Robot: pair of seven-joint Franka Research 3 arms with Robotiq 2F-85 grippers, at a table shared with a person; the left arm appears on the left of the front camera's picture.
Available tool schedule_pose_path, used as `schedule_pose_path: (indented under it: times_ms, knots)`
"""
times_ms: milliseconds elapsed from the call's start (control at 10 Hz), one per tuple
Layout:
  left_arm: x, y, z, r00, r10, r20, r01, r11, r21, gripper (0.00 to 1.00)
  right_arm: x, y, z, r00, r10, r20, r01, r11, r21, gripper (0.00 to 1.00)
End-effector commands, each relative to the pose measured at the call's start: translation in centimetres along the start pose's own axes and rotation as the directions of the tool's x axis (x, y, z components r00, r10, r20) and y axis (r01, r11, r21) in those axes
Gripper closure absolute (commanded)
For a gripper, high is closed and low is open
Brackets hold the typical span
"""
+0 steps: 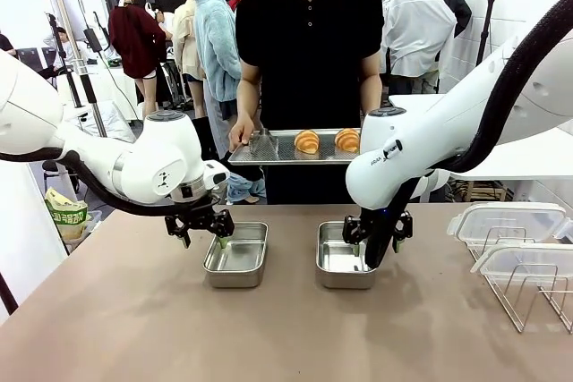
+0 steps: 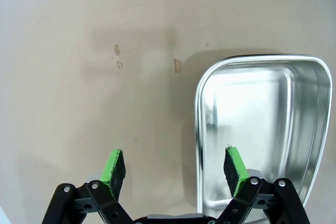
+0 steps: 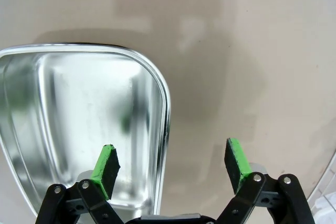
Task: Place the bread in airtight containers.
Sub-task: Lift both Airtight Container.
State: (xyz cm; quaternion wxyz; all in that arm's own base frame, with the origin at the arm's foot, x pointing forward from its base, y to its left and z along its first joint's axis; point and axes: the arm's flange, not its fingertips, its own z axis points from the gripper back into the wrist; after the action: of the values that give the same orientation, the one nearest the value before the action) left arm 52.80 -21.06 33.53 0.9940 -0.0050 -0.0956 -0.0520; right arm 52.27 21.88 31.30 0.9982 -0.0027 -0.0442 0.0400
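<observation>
Croissants aren't on the tabletop (image 1: 134, 328) at all. Both sit side by side on the perforated tray (image 1: 260, 157) that the person holds up at the far side, beyond and above the two steel containers. The left croissant (image 1: 307, 140) is roughly mid-table, and the right croissant (image 1: 347, 139) is almost straight past the right pincer (image 1: 376, 243), so the right arm looks like the closer reach for that one. Their long axis is too foreshortened to call from here. The left pincer (image 1: 210, 237) is wide and empty, straddling the outer side rim of the left container (image 1: 240, 261), one pad inside and one outside. The right pincer is just as wide and empty, straddling the outer rim of the right container (image 1: 336, 266). Both tubs are empty, long axis pointing toward the person.
</observation>
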Motion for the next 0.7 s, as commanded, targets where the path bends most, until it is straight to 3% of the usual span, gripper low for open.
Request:
schedule_pose_path:
  times_ms: [0, 100, 500, 600]
  knots:
    - [0.5, -0.6, -0.4, 0.999, 0.035, -0.031, -0.035, 0.999, 0.009, 0.18, 0.0, -0.2, -0.3, 1.000, -0.001, -0.022, 0.001, 1.000, 0.000, 0.08]
    - [0.4, -0.7, -0.8, 0.999, 0.032, -0.043, -0.031, 0.999, 0.015, 0.34, 0.1, -0.3, -0.4, 1.000, -0.001, -0.028, 0.001, 1.000, -0.005, 0.20]
    - [0.4, -1.2, -1.5, 0.997, 0.021, -0.070, -0.021, 1.000, 0.006, 1.00, 0.1, -0.3, -0.1, 0.999, -0.017, -0.034, 0.016, 1.000, -0.012, 0.99]
    - [0.3, -1.3, -1.5, 0.997, 0.021, -0.072, -0.020, 1.000, 0.010, 1.00, 0.0, -0.3, -0.1, 0.999, -0.018, -0.034, 0.018, 1.000, -0.017, 1.00]
